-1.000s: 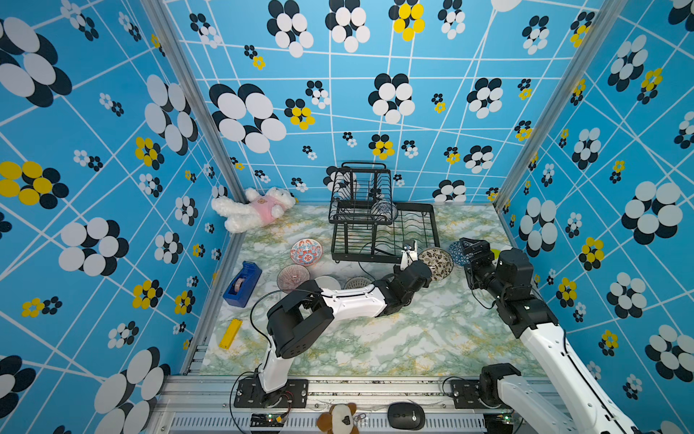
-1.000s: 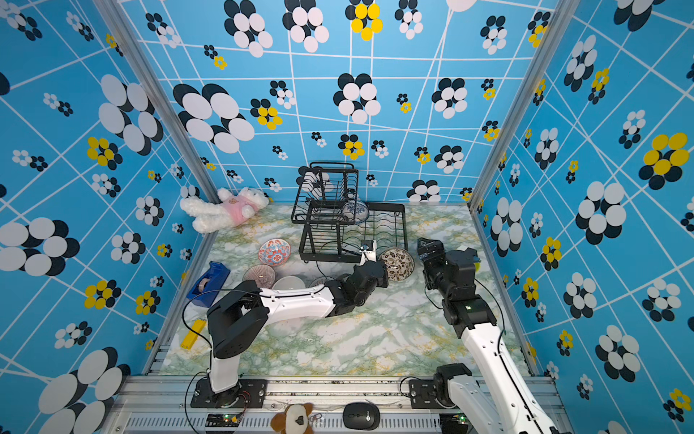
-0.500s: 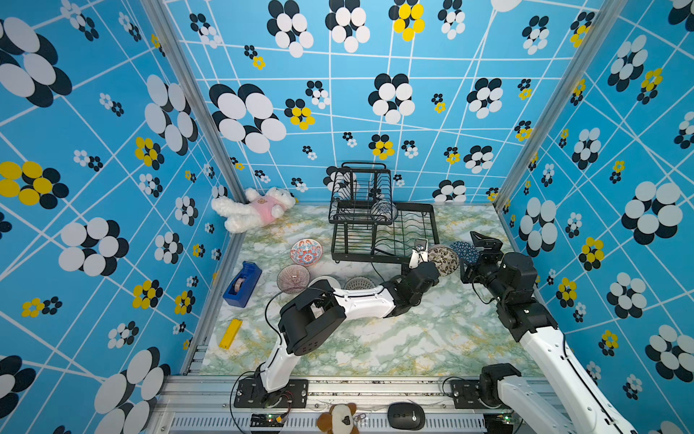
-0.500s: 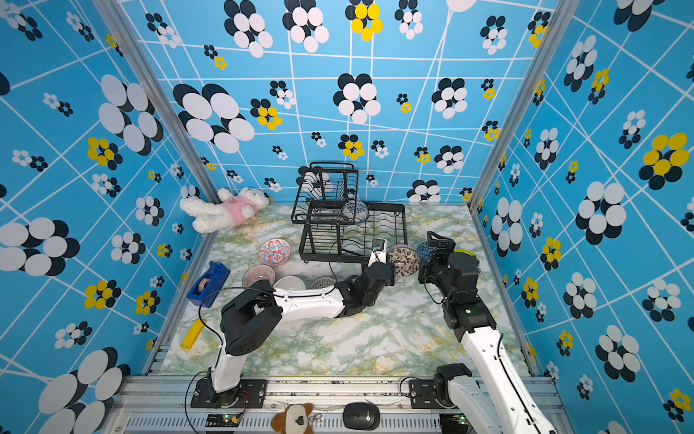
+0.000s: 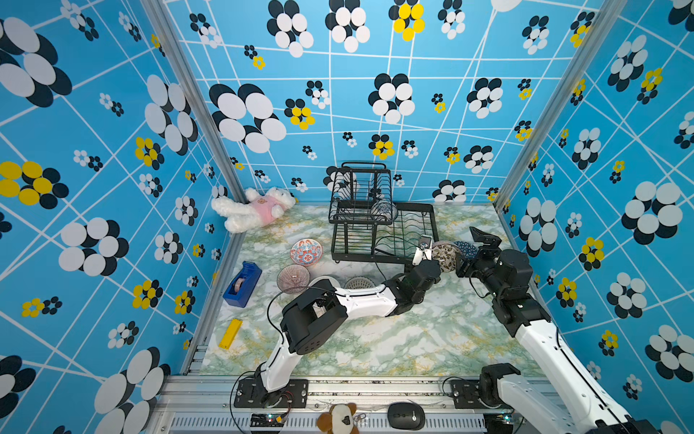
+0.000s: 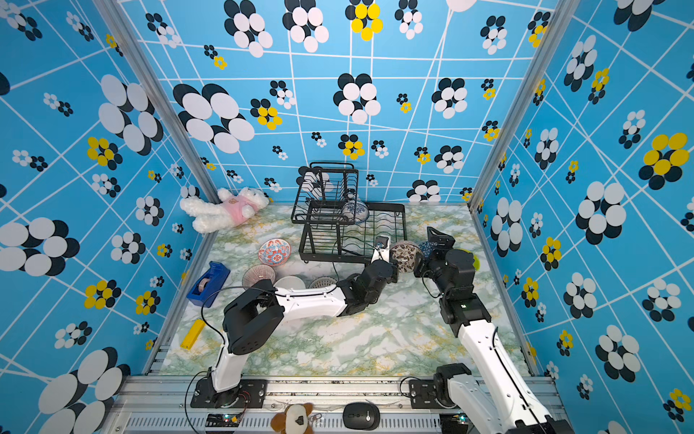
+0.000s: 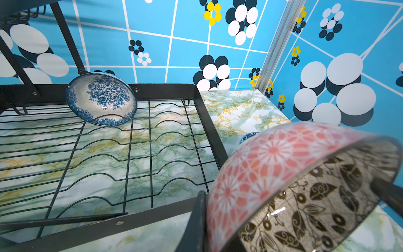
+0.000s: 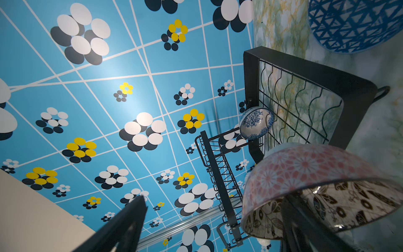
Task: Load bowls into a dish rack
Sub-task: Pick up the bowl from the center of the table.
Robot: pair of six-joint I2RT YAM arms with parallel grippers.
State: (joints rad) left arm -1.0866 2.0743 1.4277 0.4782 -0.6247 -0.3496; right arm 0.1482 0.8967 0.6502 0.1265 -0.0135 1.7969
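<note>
My left gripper [image 5: 423,252] is shut on the rim of a bowl [image 5: 445,256] that is pink-flowered outside and black-and-white leafy inside [image 7: 283,174]. It holds the bowl tilted just off the front right corner of the black wire dish rack [image 5: 383,240]. My right gripper [image 5: 463,263] is open beside this bowl [image 8: 316,174], with the rim between its fingers [image 8: 122,227]. A blue-and-white floral bowl [image 7: 101,98] leans in the rack's lower tray [image 7: 209,122]. A blue lattice bowl [image 5: 465,248] lies behind the right gripper.
On the marble table left of the rack sit a red-blue floral bowl [image 5: 306,251], a purplish ribbed bowl [image 5: 293,278], a white bowl [image 5: 325,281] and a patterned bowl [image 5: 358,282]. A lime green bowl [image 6: 474,259] peeks out behind the right arm. Plush toy [image 5: 255,208], blue tape dispenser [image 5: 242,283] and yellow block [image 5: 230,332] lie at the left.
The left arm has carried the held bowl a little to the right, toward the right gripper. The right gripper has swung round and come in at the bowl's rim, still open.
</note>
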